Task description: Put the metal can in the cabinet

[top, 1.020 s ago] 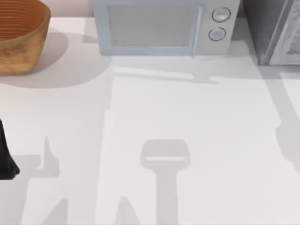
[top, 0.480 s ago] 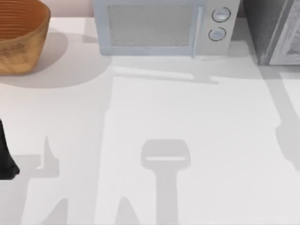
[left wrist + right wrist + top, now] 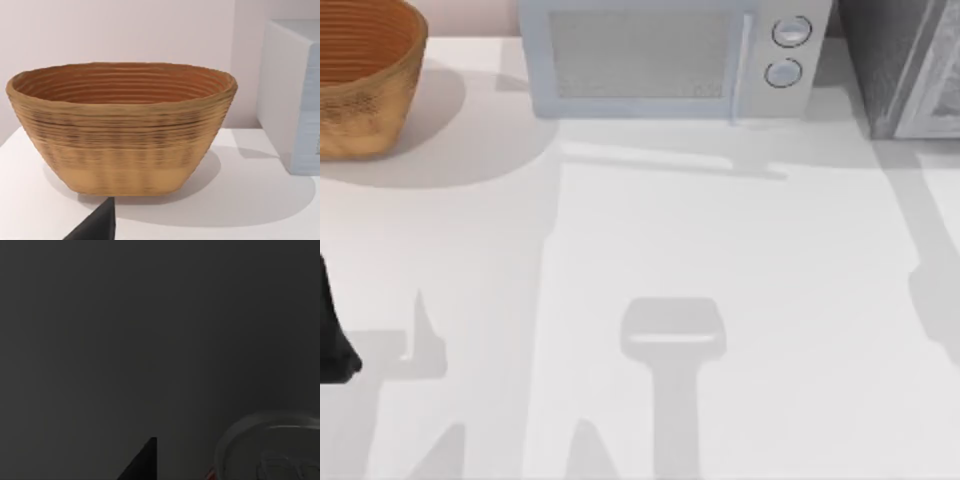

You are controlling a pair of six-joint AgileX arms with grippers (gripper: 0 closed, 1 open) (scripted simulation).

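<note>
The cabinet is the dark grey speckled unit at the table's back right corner, with its pale framed door panel at the right edge. The right wrist view is dark. In it the metal can shows its silver top and a sliver of red label, close beside a black part of my right gripper. My left gripper is parked at the table's left edge, and a black part of it appears in the left wrist view.
A white microwave with two round knobs stands at the back middle. A woven wicker basket sits at the back left, right in front of the left wrist camera. Arm shadows lie across the white table.
</note>
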